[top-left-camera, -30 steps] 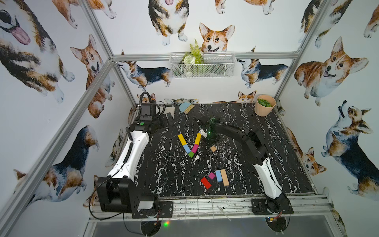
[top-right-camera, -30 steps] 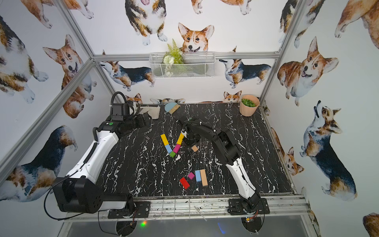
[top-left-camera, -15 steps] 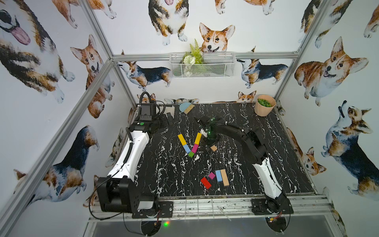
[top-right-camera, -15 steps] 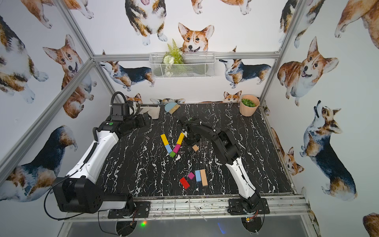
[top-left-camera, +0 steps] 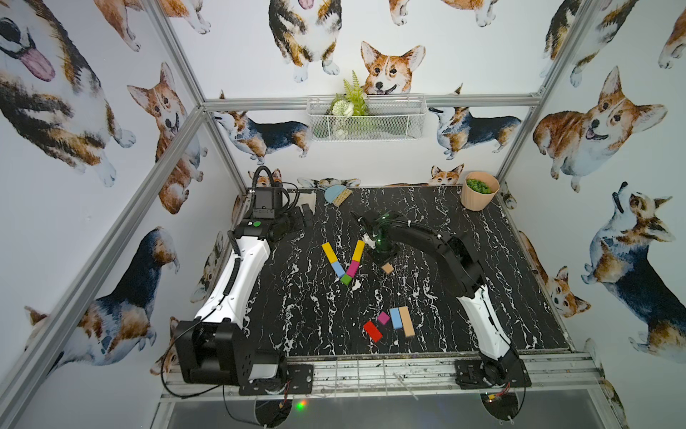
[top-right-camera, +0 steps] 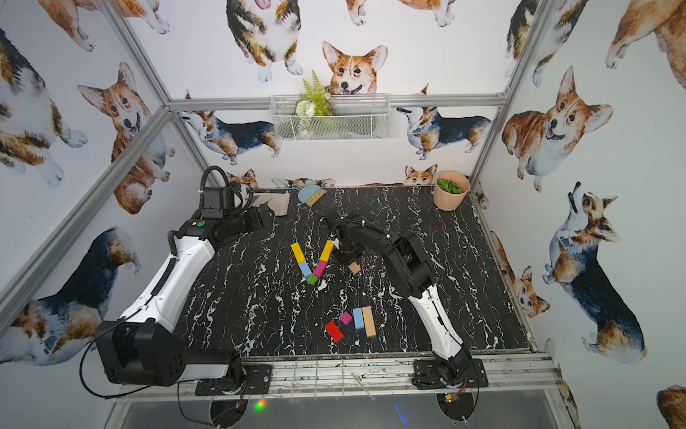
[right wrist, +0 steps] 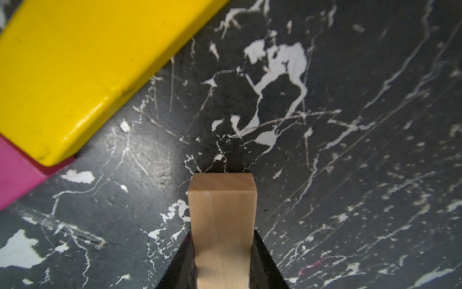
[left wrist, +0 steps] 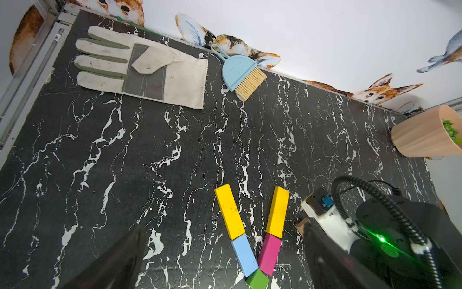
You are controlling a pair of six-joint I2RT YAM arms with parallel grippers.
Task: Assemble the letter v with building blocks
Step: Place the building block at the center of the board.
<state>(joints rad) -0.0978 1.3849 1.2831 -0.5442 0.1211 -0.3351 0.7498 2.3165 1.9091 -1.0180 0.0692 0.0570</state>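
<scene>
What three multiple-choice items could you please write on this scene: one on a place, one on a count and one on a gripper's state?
1. Where does the small green wooden cube lie?
A. Alone, apart from every other block
B. At the bottom tip of the V of blocks
C. Stacked on another block

2. How many long yellow wooden bars are in the V?
A. One
B. Two
C. Three

3. How is the right gripper?
A. Open and empty
B. Shut on nothing
C. Shut on a short plain tan wooden block

Key: 1 B, both top views show the cube where the two arms meet; 2 B, one bar tops each arm; 3 C, the right wrist view shows the block between its fingers.
</scene>
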